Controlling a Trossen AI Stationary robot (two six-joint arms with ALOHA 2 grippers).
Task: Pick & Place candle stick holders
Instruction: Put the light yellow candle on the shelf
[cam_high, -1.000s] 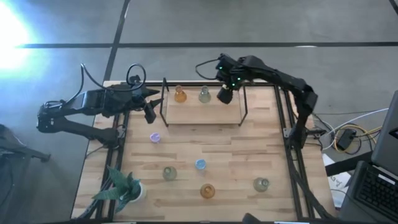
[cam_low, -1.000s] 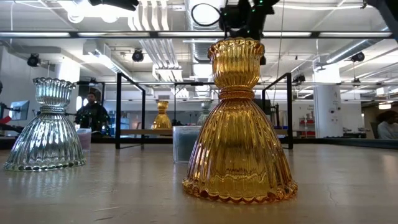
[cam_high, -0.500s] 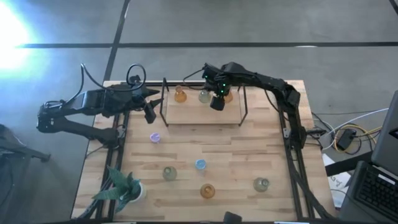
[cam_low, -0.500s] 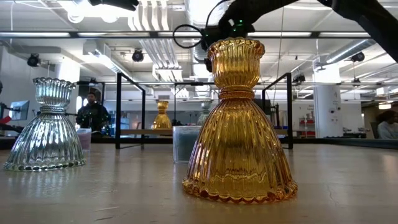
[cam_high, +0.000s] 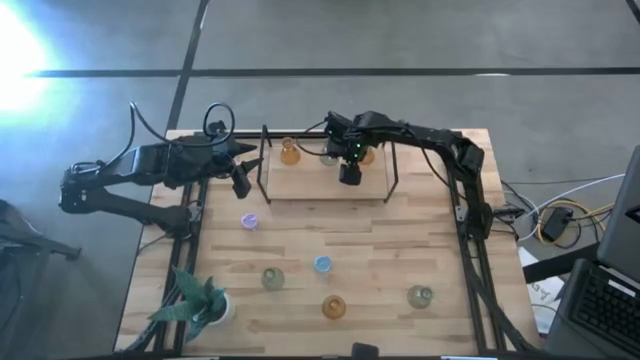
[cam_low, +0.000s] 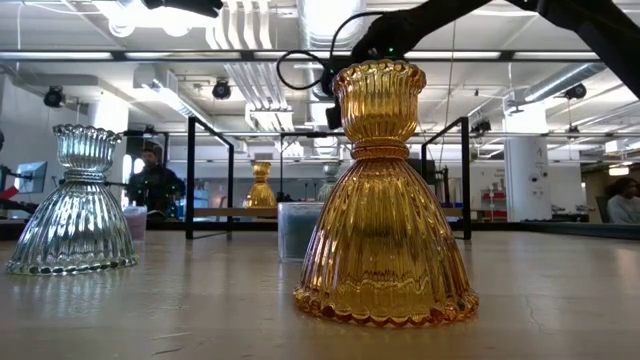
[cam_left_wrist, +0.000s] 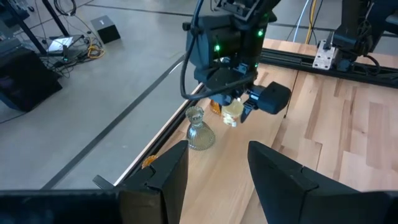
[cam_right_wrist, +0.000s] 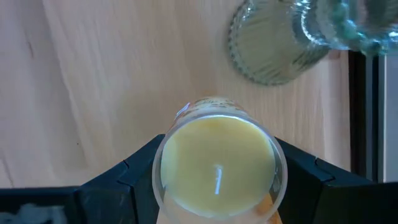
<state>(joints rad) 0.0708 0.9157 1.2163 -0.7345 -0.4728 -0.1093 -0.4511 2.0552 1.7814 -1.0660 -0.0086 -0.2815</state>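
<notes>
My right gripper (cam_right_wrist: 216, 149) reaches over the raised wooden platform (cam_high: 300, 185) at the table's far side, shut on a yellow candle in a cup. On the platform stand an amber candle stick holder (cam_high: 289, 152), a grey-green one (cam_left_wrist: 199, 129) and another amber one (cam_high: 366, 155). On their bases on the table stand a purple candle in a cup, a grey-green holder (cam_high: 273, 279), a blue candle in a cup, an amber holder (cam_low: 383, 200) and one more grey-green one (cam_high: 420, 296). My left gripper (cam_left_wrist: 217, 180) waits open at the platform's left end. My right gripper pinches the yellow candle's round upper part (cam_right_wrist: 166, 162) between its two fingers, one on each side. The fingers come from above, pointing steeply down. The cup is upright, mouth up, low over the platform; whether its foot touches the wood, I cannot tell.
A black metal frame (cam_high: 263, 160) stands around the platform. A leafy plant in a white pot (cam_high: 200, 303) sits at the near left corner. Bare wood lies between the platform and the near row of holders. People show in the room beyond the table.
My right gripper has come down over the platform and shifted from its far right part toward the table's near and left edges, rolling about its own axis as it sank. The second amber holder, hidden behind it before, now shows.
</notes>
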